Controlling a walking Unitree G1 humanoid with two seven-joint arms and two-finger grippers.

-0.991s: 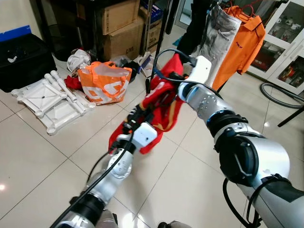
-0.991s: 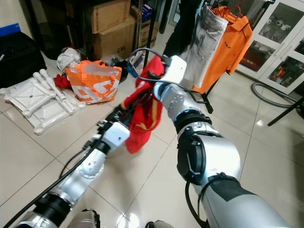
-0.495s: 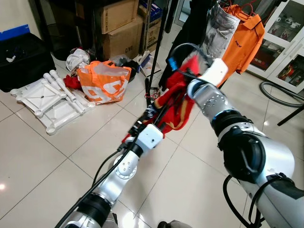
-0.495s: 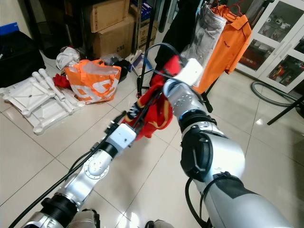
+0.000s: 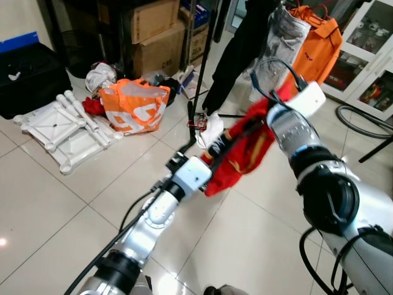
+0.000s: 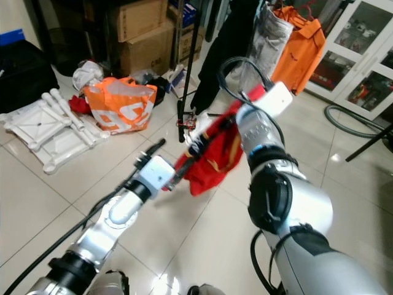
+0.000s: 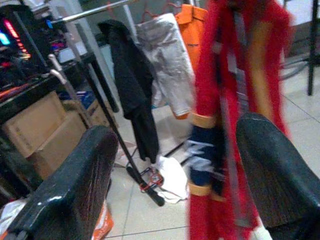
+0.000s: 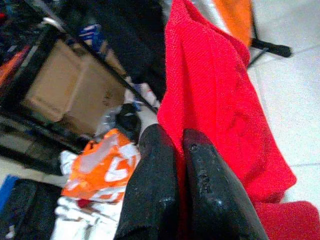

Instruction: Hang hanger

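Hanging limp, red garment [image 5: 245, 153] pinched in right tool [image 8: 181, 165].

Bright even indoor light, glare spots on glossy floor tiles [image 5: 37, 203]. Red garment [image 7: 235, 115] ahead of left gripper [image 7: 175, 165] motion-blurred; right wrist view soft, edges dim.

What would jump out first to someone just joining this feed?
The red garment held up mid-frame, pinched by the right end effector, with the left end effector open just beside it. Behind hangs an orange shirt on the clothes rack, and an orange bag sits on the floor to the left.
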